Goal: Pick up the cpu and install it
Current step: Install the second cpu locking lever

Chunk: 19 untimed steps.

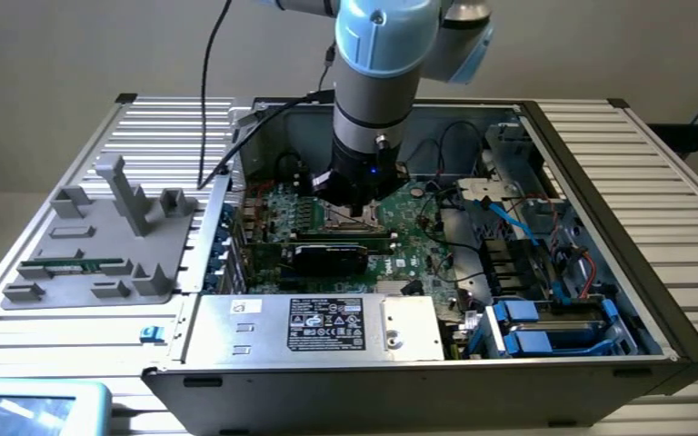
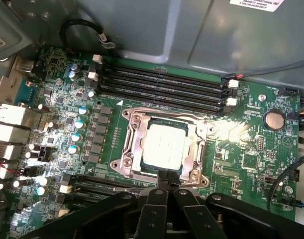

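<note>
- Looking down the wrist view, you see the black jaws of the gripper pressed shut, holding nothing, their tips just at the socket's near edge.
- The cpu, a small flat square chip with a shiny silver metal top, lies seated inside the square metal-framed socket on the green motherboard.
- Judge it light, stiff, slick-topped and fragile underneath; take it by opposite edges, never the face.

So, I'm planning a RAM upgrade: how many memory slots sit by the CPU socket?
4 in plain view: parallel black memory slots between the socket and the case wall. More lie on the socket's opposite side, partly hidden by the claw.
</note>
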### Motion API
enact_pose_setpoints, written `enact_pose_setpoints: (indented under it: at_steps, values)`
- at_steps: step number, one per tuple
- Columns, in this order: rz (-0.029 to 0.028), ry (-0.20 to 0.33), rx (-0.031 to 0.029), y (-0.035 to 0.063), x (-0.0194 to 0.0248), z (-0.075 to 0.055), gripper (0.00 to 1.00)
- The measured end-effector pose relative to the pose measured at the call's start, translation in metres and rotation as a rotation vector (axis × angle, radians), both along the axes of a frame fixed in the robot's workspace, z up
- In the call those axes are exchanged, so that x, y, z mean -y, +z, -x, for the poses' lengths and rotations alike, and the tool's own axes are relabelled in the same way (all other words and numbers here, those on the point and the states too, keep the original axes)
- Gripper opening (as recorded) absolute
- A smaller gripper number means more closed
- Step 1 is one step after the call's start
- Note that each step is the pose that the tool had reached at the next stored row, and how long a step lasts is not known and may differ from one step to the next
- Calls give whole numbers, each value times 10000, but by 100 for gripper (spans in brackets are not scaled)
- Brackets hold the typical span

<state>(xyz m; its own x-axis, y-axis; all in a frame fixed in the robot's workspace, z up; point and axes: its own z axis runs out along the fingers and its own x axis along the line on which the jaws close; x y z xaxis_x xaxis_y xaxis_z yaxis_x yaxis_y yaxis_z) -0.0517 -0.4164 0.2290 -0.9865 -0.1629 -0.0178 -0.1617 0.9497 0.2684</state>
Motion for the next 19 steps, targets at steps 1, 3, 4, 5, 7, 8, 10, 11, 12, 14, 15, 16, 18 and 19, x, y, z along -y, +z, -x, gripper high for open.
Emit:
enact_pose_setpoints:
  at_steps: [1, 3, 4, 5, 7, 8, 10, 11, 12, 14, 15, 16, 18, 19]
  values:
    - [-3, 0, -47, -1, 8, -22, 9]
    - [-3, 1, -126, -1, 39, -50, 9]
    - [-2, 2, -138, -1, 59, -54, 9]
    - [-2, 1, -144, -1, 79, -55, 9]
    - [-3, 1, -144, -5, 101, -55, 9]
    - [-2, 0, -144, -5, 102, -55, 9]
    - [-1, 0, -145, -5, 102, -55, 9]
    - [-2, -1, -144, -9, 102, -55, 9]
    - [-4, -4, -143, -15, 102, -50, 9]
    - [-1, -15, -145, -20, 101, -24, 9]
    - [-1, -24, -145, -21, 100, -6, 9]
    - [-2, -33, -144, -23, 99, 13, 9]
    - [-3, -53, -144, -23, 99, 48, 9]
    - [-4, -66, -143, -24, 99, 63, 9]
